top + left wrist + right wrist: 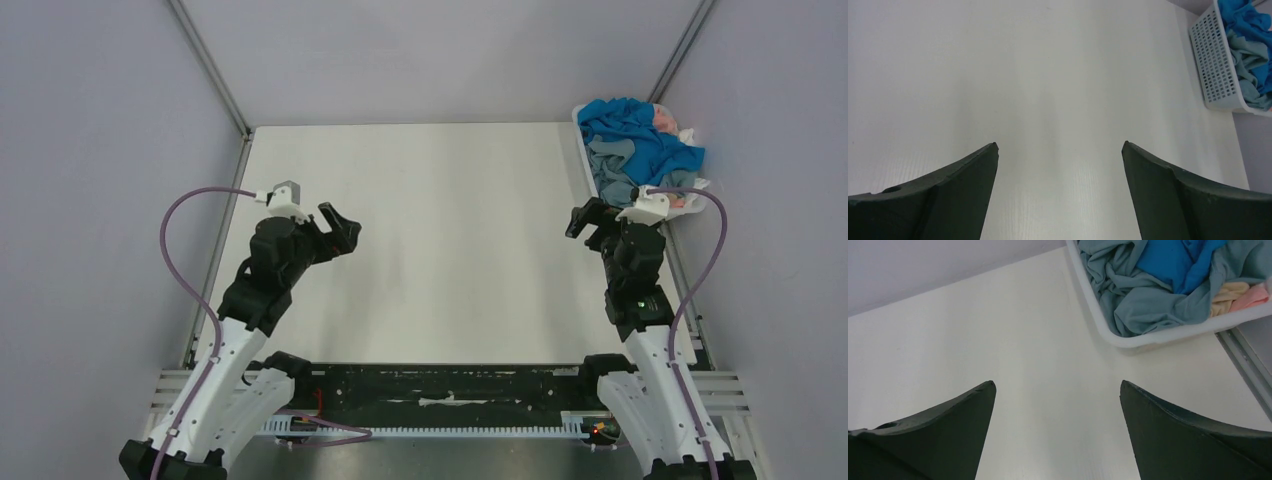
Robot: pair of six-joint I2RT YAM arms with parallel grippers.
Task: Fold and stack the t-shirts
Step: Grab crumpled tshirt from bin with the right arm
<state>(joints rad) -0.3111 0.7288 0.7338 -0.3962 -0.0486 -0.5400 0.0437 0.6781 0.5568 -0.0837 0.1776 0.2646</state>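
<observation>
The t-shirts lie crumpled in a white plastic basket [583,150] at the table's far right edge. On top is a bright blue shirt [645,135] [1168,257] [1243,15], with a dusty grey-blue one [612,165] [1133,297] [1248,65] under it and pink [1250,297] and tan [1225,292] cloth at the side. My right gripper [583,217] [1058,385] hovers open just in front of the basket, nothing between its fingers. Over the left part of the table, my left gripper [342,230] [1059,145] is open and holds nothing.
The white table top [450,240] stretches between both arms. Grey walls enclose it at the back and sides. A metal rail [1248,365] runs along the table's right edge beside the basket. The arm bases and a black bar [440,385] sit at the near edge.
</observation>
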